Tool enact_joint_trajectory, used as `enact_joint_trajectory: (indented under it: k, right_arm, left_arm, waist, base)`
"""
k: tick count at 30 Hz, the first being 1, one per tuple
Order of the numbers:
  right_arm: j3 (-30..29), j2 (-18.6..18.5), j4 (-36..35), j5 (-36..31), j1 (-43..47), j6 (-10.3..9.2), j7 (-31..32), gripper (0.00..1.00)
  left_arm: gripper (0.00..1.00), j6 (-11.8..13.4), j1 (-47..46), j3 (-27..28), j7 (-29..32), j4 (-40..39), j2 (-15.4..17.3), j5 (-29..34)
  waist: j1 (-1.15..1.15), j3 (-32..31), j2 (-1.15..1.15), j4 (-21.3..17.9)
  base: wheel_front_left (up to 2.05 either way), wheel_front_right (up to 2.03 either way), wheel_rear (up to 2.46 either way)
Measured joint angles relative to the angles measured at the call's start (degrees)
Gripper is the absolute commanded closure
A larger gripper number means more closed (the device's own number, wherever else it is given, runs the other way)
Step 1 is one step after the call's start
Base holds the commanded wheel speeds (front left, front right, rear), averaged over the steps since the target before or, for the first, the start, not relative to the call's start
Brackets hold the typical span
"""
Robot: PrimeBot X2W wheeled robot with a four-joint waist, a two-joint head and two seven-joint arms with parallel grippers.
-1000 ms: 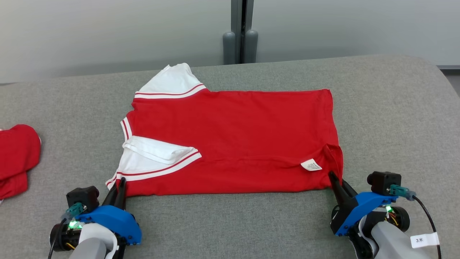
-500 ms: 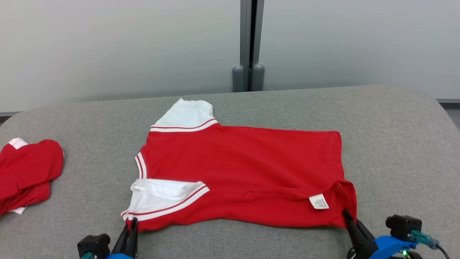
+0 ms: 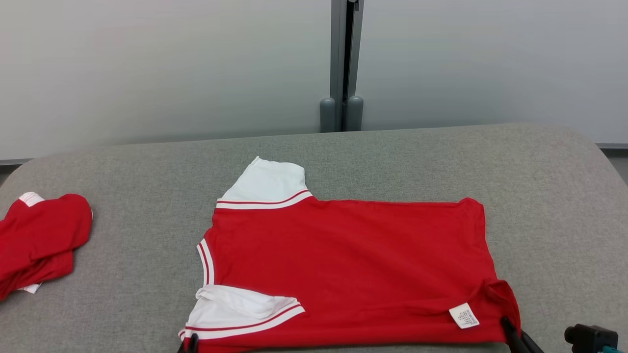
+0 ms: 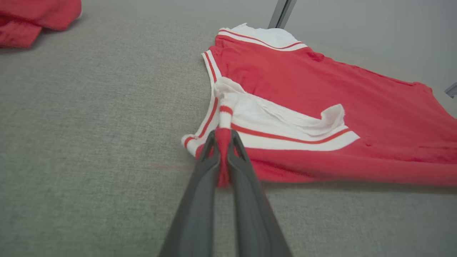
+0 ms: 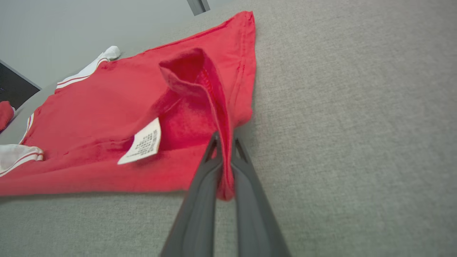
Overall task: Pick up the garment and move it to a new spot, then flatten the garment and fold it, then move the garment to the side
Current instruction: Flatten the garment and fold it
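The garment (image 3: pixel 343 264) is a red T-shirt with white, red-striped sleeves, spread over the grey cushioned table (image 3: pixel 122 162), neck end to the left. My left gripper (image 4: pixel 223 142) is shut on the near shoulder edge beside the crumpled white sleeve (image 4: pixel 285 121); its tips (image 3: pixel 191 340) peek over the head view's bottom edge. At the near hem corner my right gripper (image 5: pixel 225 142) is shut on a raised red fold (image 5: pixel 200 78), next to a white care label (image 5: pixel 142 142). Those right fingers (image 3: pixel 510 333) show at the lower right of the head view.
Another red garment (image 3: pixel 39 240) lies bunched at the table's left edge, also seen as a red heap (image 4: pixel 35 18) from the left wrist. A grey post (image 3: pixel 343 63) and pale wall panels stand behind the table. The table edge curves down at the right.
The head camera has tilted up, so everything sits lower in the picture and the grippers have slid nearly out of it. The shirt's near edge has drawn toward me, held by both grippers.
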Motion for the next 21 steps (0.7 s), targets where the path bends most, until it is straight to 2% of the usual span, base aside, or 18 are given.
enact_joint_trajectory:
  k: [3, 4, 5, 6, 7, 16, 21]
  right_arm:
    - [-1.1, 1.5, -0.6, -0.4, 0.7, 0.00, 1.9, 1.00]
    - [-1.3, 1.8, -0.5, -0.8, 0.9, 0.00, 2.6, 1.00]
    - [-1.6, 2.2, -0.4, -1.3, 1.1, 0.00, 2.8, 0.95]
    - [-1.9, 2.6, -0.4, -1.7, 1.1, 0.00, 2.8, 0.31]
    - [-2.3, 2.8, -0.5, -2.2, 1.1, 0.00, 2.8, 0.00]
    - [-7.0, 3.9, -3.6, -8.0, -0.9, 0.00, -1.2, 0.00]
    - [-7.8, 5.9, -7.0, -12.5, -3.8, 0.00, -4.0, 0.00]
  left_arm:
    - [1.00, 0.2, 0.3, -0.6, 0.5, -0.2, -0.4, -0.2]
    - [0.68, 0.3, 0.3, -0.8, 0.3, 0.0, -0.4, 0.2]
    - [0.00, 0.5, 0.2, -0.6, -0.3, 0.1, -0.7, 0.0]
    - [0.00, 0.5, 0.0, -0.7, -0.4, 0.4, -0.8, 0.0]
    - [0.00, 0.7, -0.2, -0.8, -0.9, 0.5, -0.8, 0.4]
    - [0.00, 0.7, -3.8, 2.5, -4.4, -0.6, -1.1, 1.7]
    - [0.00, 0.8, -6.4, 7.1, -4.6, -6.4, -2.3, 5.4]
  waist:
    - [0.00, 0.1, 0.00, 0.0]
    - [0.00, 0.2, 0.00, -0.1]
    - [0.00, 0.2, 0.00, 0.0]
    - [0.00, 0.2, 0.00, 0.0]
    - [0.00, 0.2, 0.00, 0.0]
    - [0.01, 0.2, 0.00, -0.7]
    - [0.01, 0.3, 0.00, -1.0]
  base:
    - [0.00, 0.00, 0.00]
    - [0.00, 0.00, 0.00]
    - [0.00, 0.00, 0.00]
    - [0.00, 0.00, 0.00]
    - [0.00, 0.00, 0.00]
    - [0.00, 0.00, 0.00]
    - [0.00, 0.00, 0.00]
